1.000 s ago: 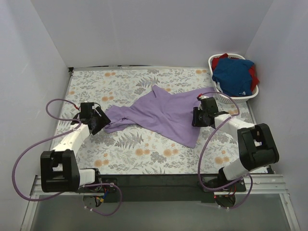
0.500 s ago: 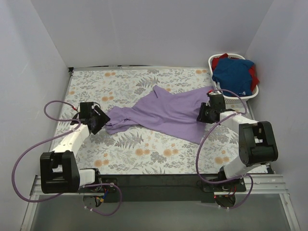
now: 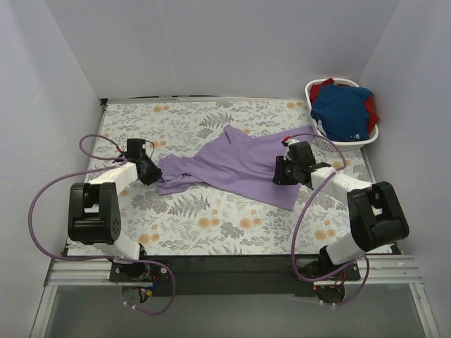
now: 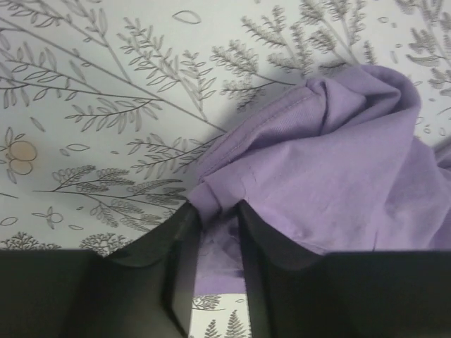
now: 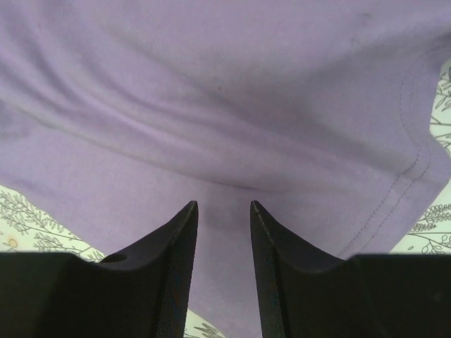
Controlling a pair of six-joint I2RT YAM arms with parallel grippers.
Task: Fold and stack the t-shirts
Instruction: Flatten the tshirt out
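Observation:
A lavender t-shirt (image 3: 232, 163) lies crumpled and slanted across the middle of the floral table. My left gripper (image 3: 150, 172) is at its left end. In the left wrist view the left gripper (image 4: 216, 206) has its jaws drawn in on a rolled edge of the lavender t-shirt (image 4: 338, 176), with cloth bunched between them. My right gripper (image 3: 280, 172) hovers over the shirt's right part. The right wrist view shows the right gripper (image 5: 223, 204) with its fingers apart above flat purple cloth (image 5: 225, 105), pinching nothing. A blue t-shirt (image 3: 343, 109) and a red one (image 3: 371, 105) lie in the basket.
A white laundry basket (image 3: 325, 143) stands at the back right corner, close behind the right arm. White walls close in the table on three sides. Purple cables loop from both arms over the table's sides.
My left gripper has moved up to the shirt's left end and closed on its edge. My right gripper swung right, then came back left over the shirt, whose right side shifted slightly.

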